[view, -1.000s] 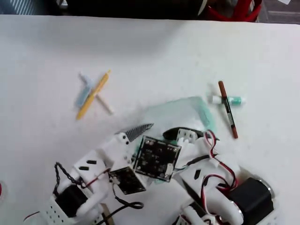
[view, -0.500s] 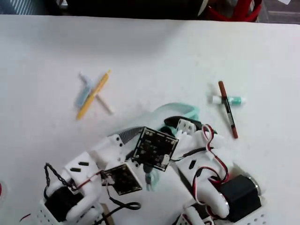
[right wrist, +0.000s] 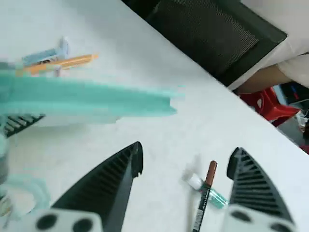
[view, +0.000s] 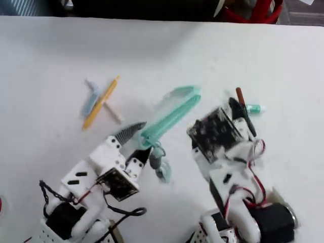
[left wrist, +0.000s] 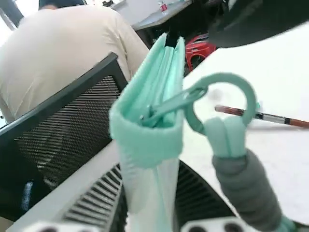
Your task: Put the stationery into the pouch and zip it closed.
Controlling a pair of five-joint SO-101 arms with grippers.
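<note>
From high up, my left gripper point(view: 137, 140) pinched one end of the green pouch point(view: 172, 114), holding it near the middle of the table point(view: 162, 50). The yellow pen point(view: 101, 101) lay at nine o'clock from it. The brown pen point(view: 239, 94) lay at three o'clock, by my right gripper point(view: 240, 115).

My left wrist camera saw the pouch point(left wrist: 149, 121) squeezed between my jaws, with its ring pull point(left wrist: 219, 99) beside it.

My right wrist camera saw my right gripper point(right wrist: 187, 151) spread wide, holding nothing, above the brown pen point(right wrist: 205, 193).

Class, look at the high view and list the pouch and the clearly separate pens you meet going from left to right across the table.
yellow pen → pouch → brown pen
</note>
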